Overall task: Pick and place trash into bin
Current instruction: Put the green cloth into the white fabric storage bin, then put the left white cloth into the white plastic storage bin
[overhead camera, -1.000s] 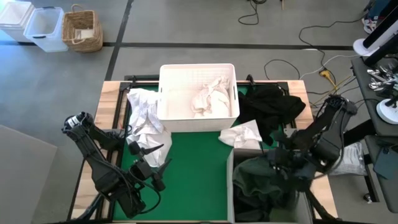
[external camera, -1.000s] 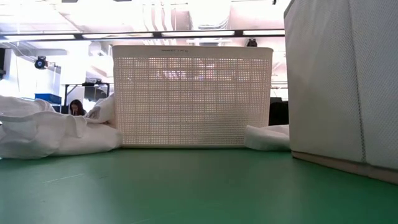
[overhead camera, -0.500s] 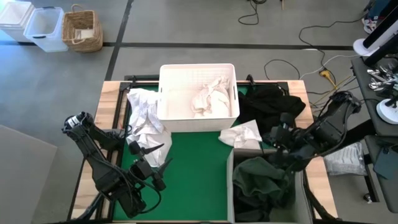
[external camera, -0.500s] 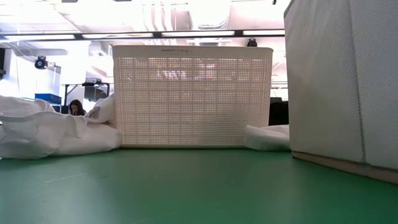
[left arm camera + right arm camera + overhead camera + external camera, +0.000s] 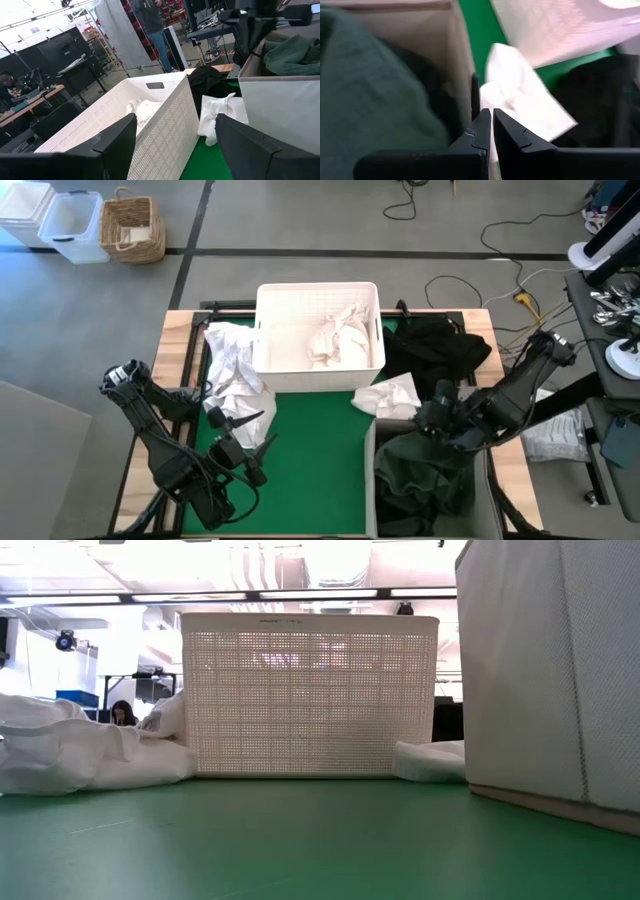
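Observation:
The white tub [image 5: 318, 338] stands at the table's far middle with white sheets [image 5: 335, 335] inside. More white sheets [image 5: 232, 370] lie to the left of the tub, and one white sheet [image 5: 390, 395] lies on the mat at its near right corner. A black garment [image 5: 435, 350] lies at the far right. A dark green garment [image 5: 425, 480] fills the fabric bin [image 5: 372, 480] at the near right. My right gripper [image 5: 425, 420] is shut and empty above the bin's far wall [image 5: 460, 60], next to the white sheet [image 5: 520, 95]. My left gripper [image 5: 250, 432] waits open at the near left.
The green mat [image 5: 310, 460] lies between the tub and the near edge. The fabric bin's tall wall [image 5: 550, 670] stands on its right. The tub [image 5: 308, 695] blocks the far middle. Baskets [image 5: 132, 228] stand on the floor beyond the table.
My right gripper has moved from over the dark green garment in the fabric bin toward the table's far edge, ending above the bin's far wall near the white sheet. The green garment now shows uncovered in the bin.

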{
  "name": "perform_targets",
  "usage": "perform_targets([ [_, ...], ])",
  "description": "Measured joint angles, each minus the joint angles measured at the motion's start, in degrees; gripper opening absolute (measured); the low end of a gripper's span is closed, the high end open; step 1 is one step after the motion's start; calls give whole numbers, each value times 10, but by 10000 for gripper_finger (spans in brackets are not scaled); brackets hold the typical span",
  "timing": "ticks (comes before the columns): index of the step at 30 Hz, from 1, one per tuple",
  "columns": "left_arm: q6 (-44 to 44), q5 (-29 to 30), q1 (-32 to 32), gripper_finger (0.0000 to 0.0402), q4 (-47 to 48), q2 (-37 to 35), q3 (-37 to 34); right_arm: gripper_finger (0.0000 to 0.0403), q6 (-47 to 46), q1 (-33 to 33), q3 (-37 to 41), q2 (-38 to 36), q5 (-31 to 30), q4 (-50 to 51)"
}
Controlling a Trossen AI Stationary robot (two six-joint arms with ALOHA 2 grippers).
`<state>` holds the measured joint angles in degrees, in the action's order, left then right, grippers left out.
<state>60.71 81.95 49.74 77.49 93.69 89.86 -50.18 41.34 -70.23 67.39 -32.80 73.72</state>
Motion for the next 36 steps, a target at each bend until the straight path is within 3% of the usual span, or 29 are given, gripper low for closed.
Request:
perform_targets([
  [19, 0, 0, 0, 247, 0, 0, 0, 12, 19, 2, -31, 28, 11, -14],
  [29, 2, -11, 0, 247, -5, 0, 0, 12, 94, 4, -92, 29, -49, -16],
  [32, 24, -27, -3, 247, -6, 0, 0, 12, 112, 4, -103, 29, -70, -16],
  [36, 72, -99, -22, 244, -6, 0, -1, 12, 134, 4, -110, 29, -102, -16],
])
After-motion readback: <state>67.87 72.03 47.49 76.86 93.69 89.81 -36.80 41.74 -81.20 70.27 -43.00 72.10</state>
